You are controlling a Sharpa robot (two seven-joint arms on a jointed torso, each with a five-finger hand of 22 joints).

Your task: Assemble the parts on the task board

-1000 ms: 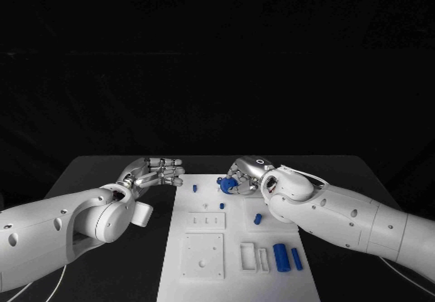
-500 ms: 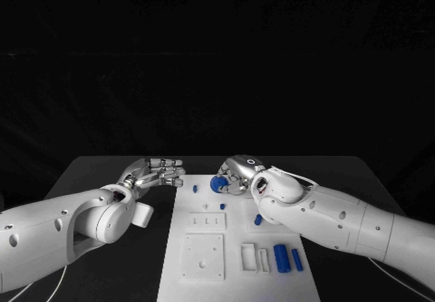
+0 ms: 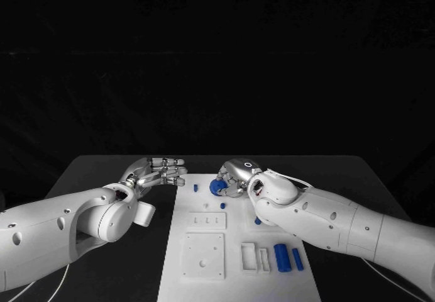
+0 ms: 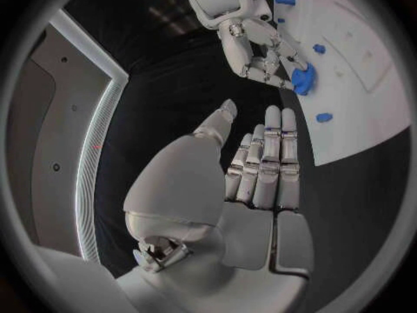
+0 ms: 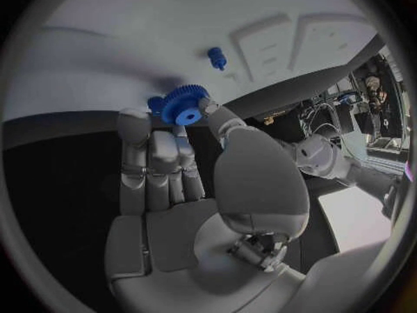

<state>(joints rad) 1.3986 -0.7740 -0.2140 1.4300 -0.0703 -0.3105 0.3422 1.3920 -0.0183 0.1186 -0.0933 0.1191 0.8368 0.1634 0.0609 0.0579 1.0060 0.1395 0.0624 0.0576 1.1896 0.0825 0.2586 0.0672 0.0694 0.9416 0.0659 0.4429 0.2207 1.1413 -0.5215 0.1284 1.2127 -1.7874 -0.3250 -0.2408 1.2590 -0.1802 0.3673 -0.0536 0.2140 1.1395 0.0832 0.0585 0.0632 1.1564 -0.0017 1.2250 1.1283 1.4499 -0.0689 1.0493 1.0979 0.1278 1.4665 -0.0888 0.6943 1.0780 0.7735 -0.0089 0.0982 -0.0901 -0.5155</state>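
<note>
Over task board [image 3: 237, 277] — gear [image 5: 184, 105] in right hand [image 5: 174, 160].

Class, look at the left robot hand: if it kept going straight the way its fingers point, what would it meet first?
Probably the white board: the left robot hand has its fingers aimed toward the board's far left corner, near a small blue peg. Its height above the table is unclear, so it might pass over the edge instead.

Right robot hand [image 3: 234, 178] with blue gear [image 3: 217, 186] now seemingly further left over task board [image 3: 234, 251].
</note>
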